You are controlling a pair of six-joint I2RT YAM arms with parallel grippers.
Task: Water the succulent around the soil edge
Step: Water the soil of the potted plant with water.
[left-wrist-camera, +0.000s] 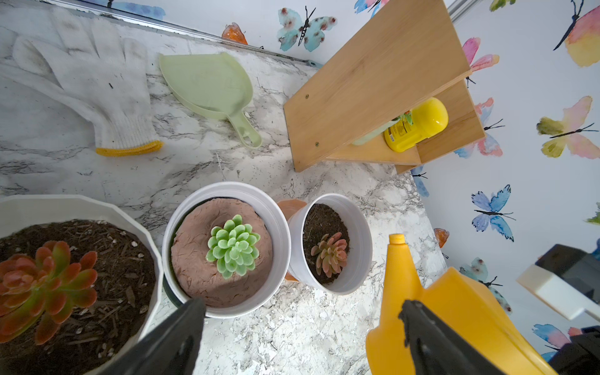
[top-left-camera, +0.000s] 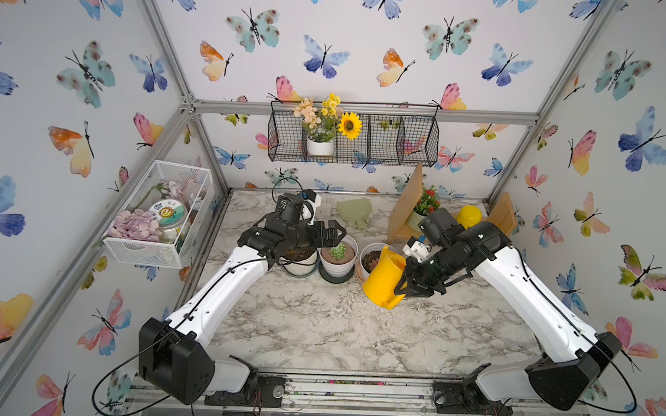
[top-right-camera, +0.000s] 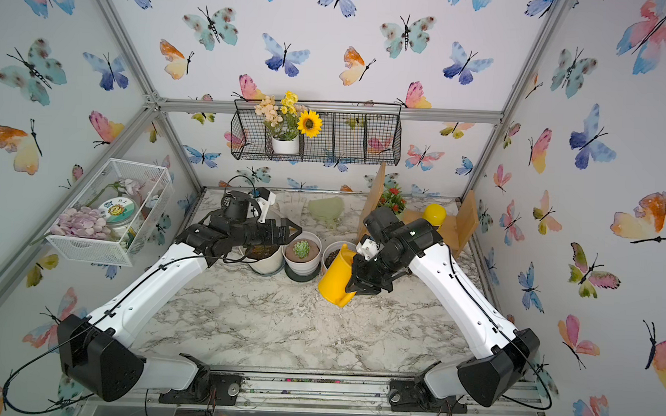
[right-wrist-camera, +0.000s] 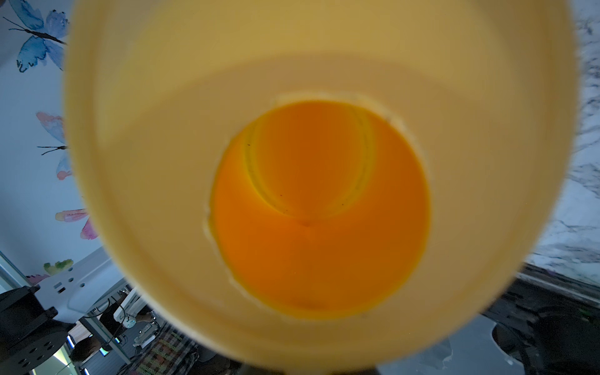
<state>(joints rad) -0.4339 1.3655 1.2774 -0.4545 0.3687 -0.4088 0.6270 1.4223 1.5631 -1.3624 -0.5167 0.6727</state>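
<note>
place: robot test cell dressed as a gardening nook
frame: aluminium struts [top-left-camera: 482, 117] around butterfly-print walls [top-left-camera: 351, 24]
bench: marble-look tabletop [top-left-camera: 318, 324], 2 robot arms [top-left-camera: 223, 289] on a base rail [top-left-camera: 354, 387]

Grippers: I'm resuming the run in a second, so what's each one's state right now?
Left gripper: open, holding nothing.
Right gripper: shut on the can.

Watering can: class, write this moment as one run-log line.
watering can: tilted | right gripper: shut on can | left gripper: open, empty | green succulent: spout not above it
</note>
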